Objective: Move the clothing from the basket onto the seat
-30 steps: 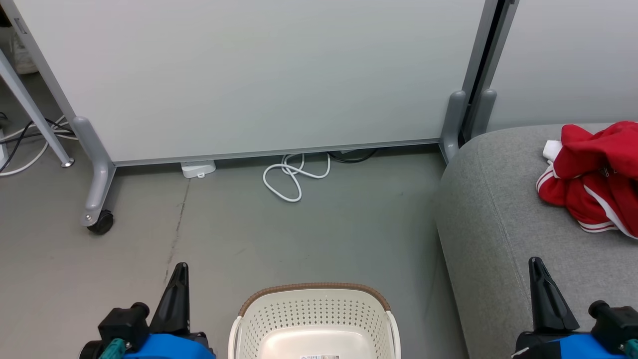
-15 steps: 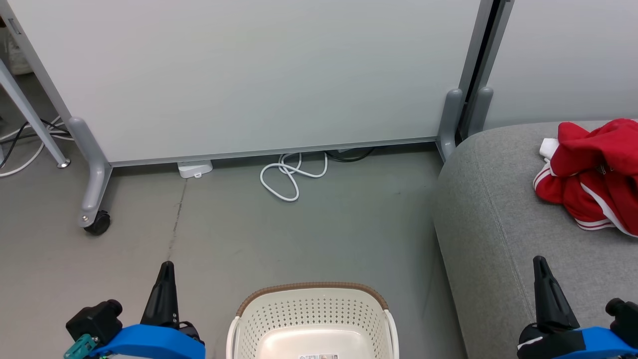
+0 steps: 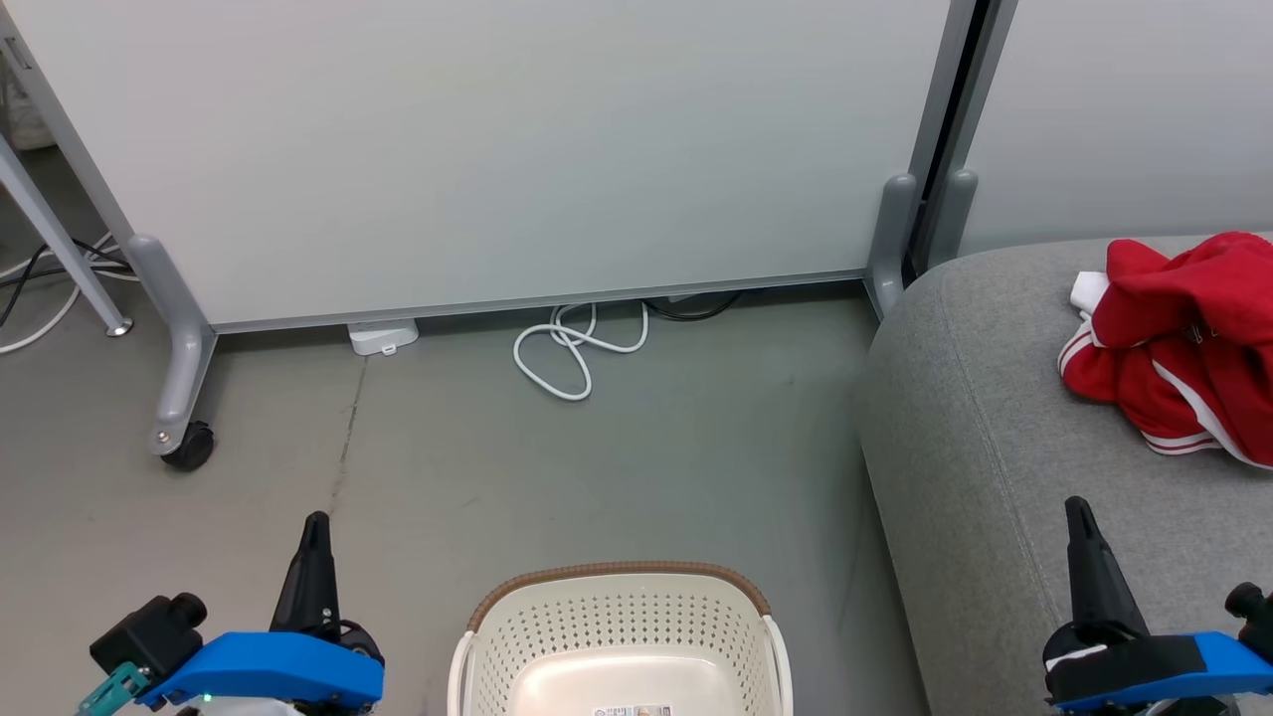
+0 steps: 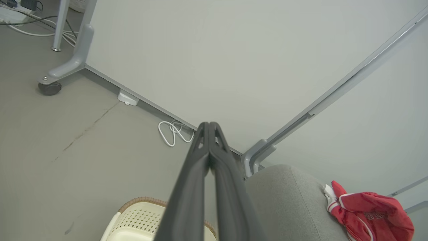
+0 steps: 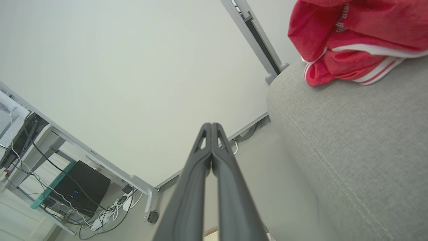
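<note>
Clothing: the red clothing (image 3: 1179, 343) lies in a heap on the seat (image 3: 975, 467), back from its near edge and well in from its left edge.
Basket: the basket (image 3: 617, 572) stands on the floor near the seat's left edge. The part of its inside we see is bare.
Left fingers: our left fingers (image 3: 313, 577) are pressed together, holding nothing.
Right fingers: our right fingers (image 3: 1094, 567) are pressed together over the seat, holding nothing.
Job: we think it looks not yet done.
Trouble: if we swing our right arm across the seat, we may hook the heap and drag it off. If we roll forward, we may bump the basket.
</note>
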Tool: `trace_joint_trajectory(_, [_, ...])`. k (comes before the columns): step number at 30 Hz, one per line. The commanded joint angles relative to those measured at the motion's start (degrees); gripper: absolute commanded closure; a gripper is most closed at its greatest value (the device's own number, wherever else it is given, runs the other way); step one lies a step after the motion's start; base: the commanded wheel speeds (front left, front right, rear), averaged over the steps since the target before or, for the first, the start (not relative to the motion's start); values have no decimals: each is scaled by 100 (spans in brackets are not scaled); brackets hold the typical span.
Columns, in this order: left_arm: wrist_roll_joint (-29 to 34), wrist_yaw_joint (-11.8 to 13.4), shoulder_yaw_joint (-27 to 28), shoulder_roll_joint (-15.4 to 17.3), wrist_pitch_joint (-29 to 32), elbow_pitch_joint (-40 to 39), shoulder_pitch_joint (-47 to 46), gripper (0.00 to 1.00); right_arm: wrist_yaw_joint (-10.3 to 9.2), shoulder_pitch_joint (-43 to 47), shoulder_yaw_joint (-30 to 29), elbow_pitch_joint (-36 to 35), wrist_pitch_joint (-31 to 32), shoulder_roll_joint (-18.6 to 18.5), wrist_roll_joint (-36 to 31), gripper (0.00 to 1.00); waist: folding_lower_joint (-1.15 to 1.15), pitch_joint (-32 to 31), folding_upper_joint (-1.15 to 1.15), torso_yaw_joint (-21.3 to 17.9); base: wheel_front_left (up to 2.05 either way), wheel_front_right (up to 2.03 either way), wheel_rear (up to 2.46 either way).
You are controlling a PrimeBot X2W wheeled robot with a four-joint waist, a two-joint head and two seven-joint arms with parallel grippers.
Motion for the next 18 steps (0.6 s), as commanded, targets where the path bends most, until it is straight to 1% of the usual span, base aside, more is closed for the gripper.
trace_joint_trajectory(1, [-193,-30,88,-4,41,-89,-198,100,1,-158,-17,-35,47,-37,223,100,0,1,0,-4,0,0,0])
trace_joint_trajectory(18, [-1378,-124,337,-92,358,-106,-283,100,2,-312,-28,60,366,-46,1529,100,0,21,0,-59,0,0,0])
